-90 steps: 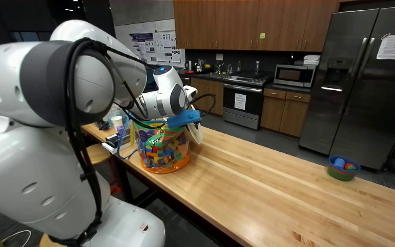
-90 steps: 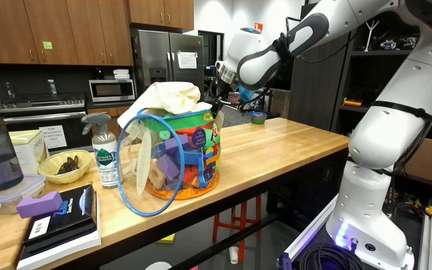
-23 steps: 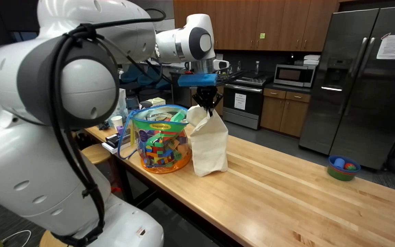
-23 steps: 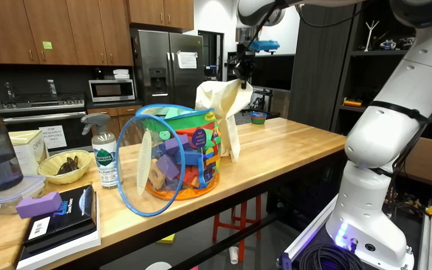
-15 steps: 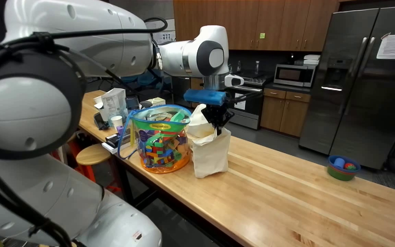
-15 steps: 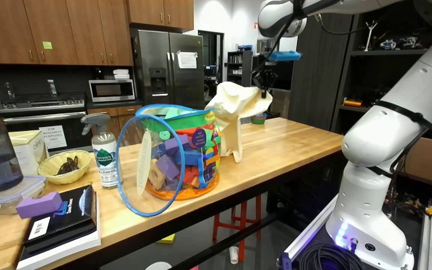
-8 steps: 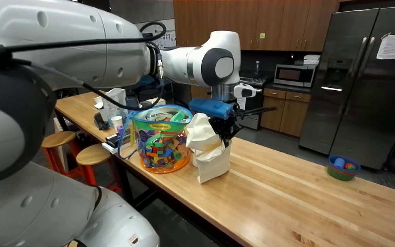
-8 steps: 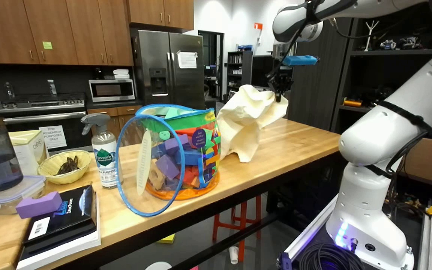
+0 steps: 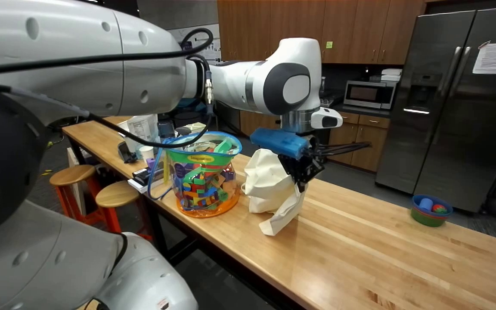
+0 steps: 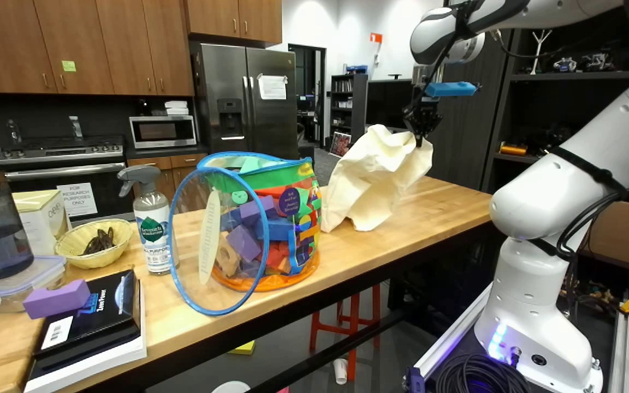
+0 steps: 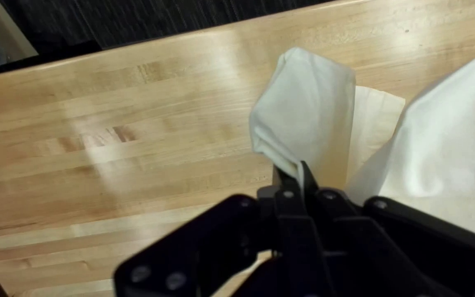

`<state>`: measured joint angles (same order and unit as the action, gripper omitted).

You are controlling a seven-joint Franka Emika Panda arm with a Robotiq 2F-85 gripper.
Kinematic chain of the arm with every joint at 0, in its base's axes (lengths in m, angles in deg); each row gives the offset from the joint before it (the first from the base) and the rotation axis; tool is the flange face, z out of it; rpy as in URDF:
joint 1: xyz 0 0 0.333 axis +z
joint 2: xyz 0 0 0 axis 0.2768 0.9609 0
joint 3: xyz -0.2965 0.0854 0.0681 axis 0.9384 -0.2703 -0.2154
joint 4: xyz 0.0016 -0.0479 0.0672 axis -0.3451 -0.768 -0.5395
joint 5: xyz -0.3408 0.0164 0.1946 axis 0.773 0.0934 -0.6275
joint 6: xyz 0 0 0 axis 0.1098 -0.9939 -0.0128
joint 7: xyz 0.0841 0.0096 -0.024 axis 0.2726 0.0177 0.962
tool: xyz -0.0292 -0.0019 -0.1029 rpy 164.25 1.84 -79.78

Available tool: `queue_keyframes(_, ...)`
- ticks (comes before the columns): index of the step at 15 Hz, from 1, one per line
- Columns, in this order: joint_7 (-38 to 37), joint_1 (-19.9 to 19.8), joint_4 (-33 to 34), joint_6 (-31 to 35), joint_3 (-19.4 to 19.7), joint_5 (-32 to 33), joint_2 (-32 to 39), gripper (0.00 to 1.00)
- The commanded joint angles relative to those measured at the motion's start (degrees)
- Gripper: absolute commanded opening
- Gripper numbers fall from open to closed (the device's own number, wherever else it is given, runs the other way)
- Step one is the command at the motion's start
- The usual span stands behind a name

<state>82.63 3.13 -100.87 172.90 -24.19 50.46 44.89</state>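
Here, in an exterior view, the gripper [image 9: 302, 187] clamps the cream cloth [image 9: 271, 185] near the clear tub of blocks [image 9: 223, 159]; tabletop [image 9: 360, 241] stretches from there to stacked bowls [image 9: 429, 221]. In an exterior view, a wicker basket [image 10: 93, 261] shows across the tub from the cloth, whose low corner seems to touch the tabletop. Wrist view alone resolves the pinch: jaws practically together on one fold, table edge [image 11: 221, 32] beyond.

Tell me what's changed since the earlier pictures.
The gripper and the cream cloth pinched in it have moved away from the block-filled bag, along the table; the cloth, first seen above the bag's rim in an exterior view, now sags beside it. Nothing was let go. Bag, spray bottle and stacked bowls stayed put.
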Motion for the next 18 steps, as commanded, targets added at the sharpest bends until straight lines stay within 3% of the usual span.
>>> queue_keyframes(1,-0.15,-1.29,-0.1,1.3,0.88,1.72,-0.39,0.01)
queue_keyframes(4,0.23,-1.96,0.27,1.34,1.33,3.61,0.06,0.01)
queue_keyframes(5,0.04,-2.17,0.49,1.3,1.04,4.92,0.15,0.29)
queue_keyframes(6,0.07,-1.32,0.18,0.56,1.24,3.33,0.11,0.04)
queue_keyframes(10,0.07,-1.5,0.2,0.67,1.25,4.39,0.11,0.27)
queue_keyframes(18,0.07,-1.5,0.2,0.78,1.25,4.4,0.11,0.29)
